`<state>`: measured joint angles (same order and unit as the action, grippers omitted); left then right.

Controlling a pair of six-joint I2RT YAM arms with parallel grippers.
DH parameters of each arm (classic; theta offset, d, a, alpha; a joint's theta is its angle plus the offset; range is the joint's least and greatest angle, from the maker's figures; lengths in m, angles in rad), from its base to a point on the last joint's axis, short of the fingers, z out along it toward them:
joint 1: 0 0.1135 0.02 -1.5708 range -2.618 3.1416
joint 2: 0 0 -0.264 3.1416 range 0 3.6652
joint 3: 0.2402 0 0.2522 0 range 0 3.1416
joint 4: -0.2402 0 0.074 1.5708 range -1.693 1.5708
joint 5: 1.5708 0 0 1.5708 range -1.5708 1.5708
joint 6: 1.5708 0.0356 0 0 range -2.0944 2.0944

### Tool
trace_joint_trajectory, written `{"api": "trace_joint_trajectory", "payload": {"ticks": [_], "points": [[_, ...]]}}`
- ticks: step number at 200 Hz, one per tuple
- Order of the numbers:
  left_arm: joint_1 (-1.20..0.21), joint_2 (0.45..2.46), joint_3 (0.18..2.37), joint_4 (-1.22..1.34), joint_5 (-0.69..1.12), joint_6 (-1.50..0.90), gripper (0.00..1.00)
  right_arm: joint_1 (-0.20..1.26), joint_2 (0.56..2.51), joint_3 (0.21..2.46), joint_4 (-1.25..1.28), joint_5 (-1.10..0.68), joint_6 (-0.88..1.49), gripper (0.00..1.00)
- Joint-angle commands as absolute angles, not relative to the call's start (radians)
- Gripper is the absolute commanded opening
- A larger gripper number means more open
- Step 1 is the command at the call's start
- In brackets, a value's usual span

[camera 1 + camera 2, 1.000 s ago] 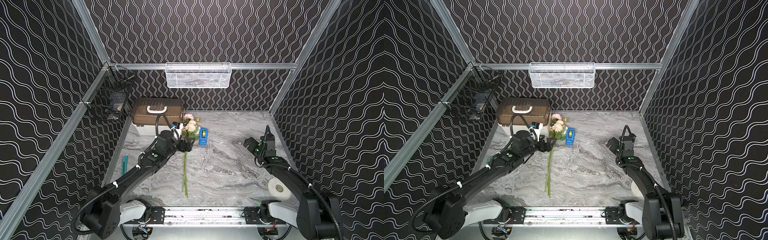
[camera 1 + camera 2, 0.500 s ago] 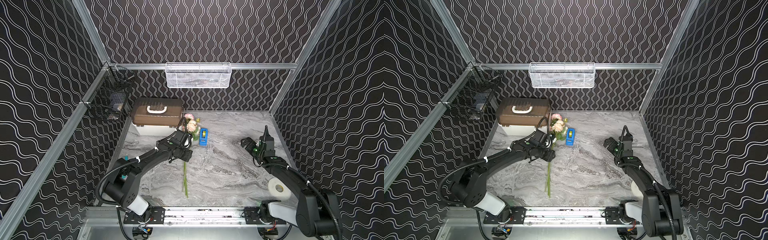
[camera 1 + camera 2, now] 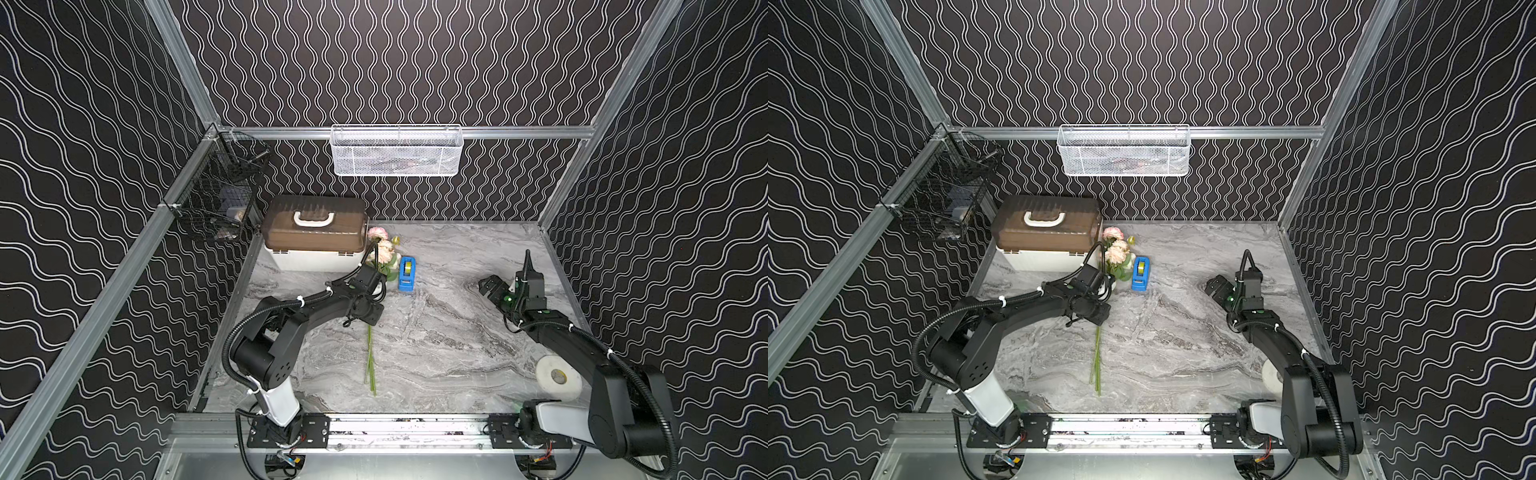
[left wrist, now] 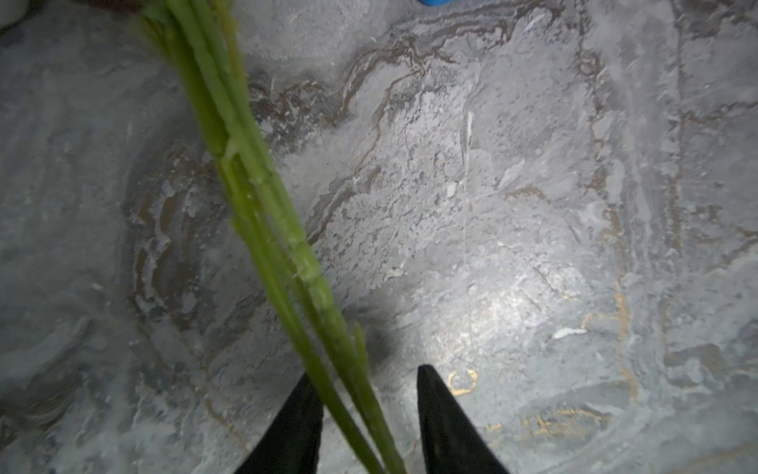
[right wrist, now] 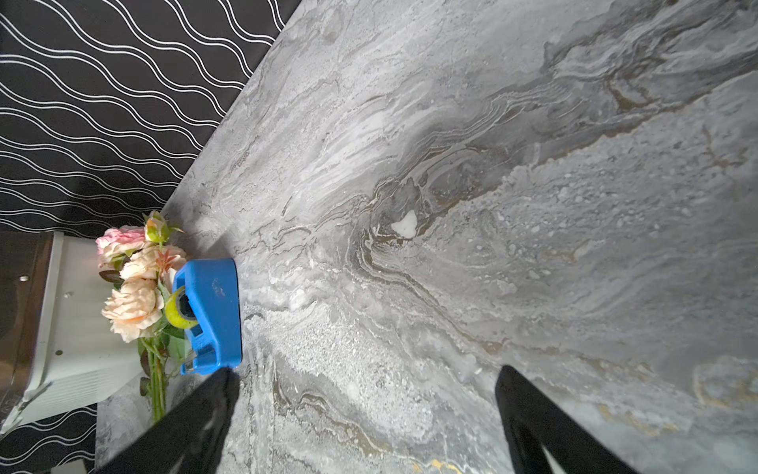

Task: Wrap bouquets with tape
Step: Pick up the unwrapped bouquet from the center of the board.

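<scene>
bouquets [image 4: 254, 193] | stems between left fingers [image 4: 295, 431] | right fingers [image 5: 533, 410] well away

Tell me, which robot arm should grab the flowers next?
Left, probably. The left gripper has a finger on each side of the flowers, down at their green stems, so it only needs to squeeze. The right gripper hangs wide open above the table, apart from them.

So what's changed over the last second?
The left arm dropped low, and the left gripper moved from by the blooms to straddle the bouquet stems. Its fingers flank them with a gap showing, so nothing is gripped yet. The right gripper edged slightly toward the middle, open. Bouquet and tape stayed put.
</scene>
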<state>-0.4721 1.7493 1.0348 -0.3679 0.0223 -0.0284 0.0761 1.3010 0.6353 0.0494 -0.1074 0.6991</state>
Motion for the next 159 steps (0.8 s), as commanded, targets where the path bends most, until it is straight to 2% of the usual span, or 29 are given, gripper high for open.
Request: {"api": "trace_joint_trajectory", "payload": {"ticks": [1, 101, 151, 159], "points": [[-0.471, 1.756, 1.035, -0.333, 0.013, 0.001, 0.35, 0.077, 1.315, 0.653, 0.048, -0.135, 0.707, 0.99], [-0.462, 1.809, 1.091, -0.396, -0.003, -0.029, 0.21, 0.077, 1.316, 0.652, 0.042, -0.107, 0.699, 0.99], [-0.434, 1.737, 1.074, -0.371, 0.016, -0.046, 0.00, 0.077, 1.293, 0.646, 0.049, -0.103, 0.693, 0.99], [-0.429, 1.716, 1.071, -0.371, 0.021, -0.046, 0.00, 0.077, 1.286, 0.643, 0.051, -0.102, 0.693, 0.99]]}}
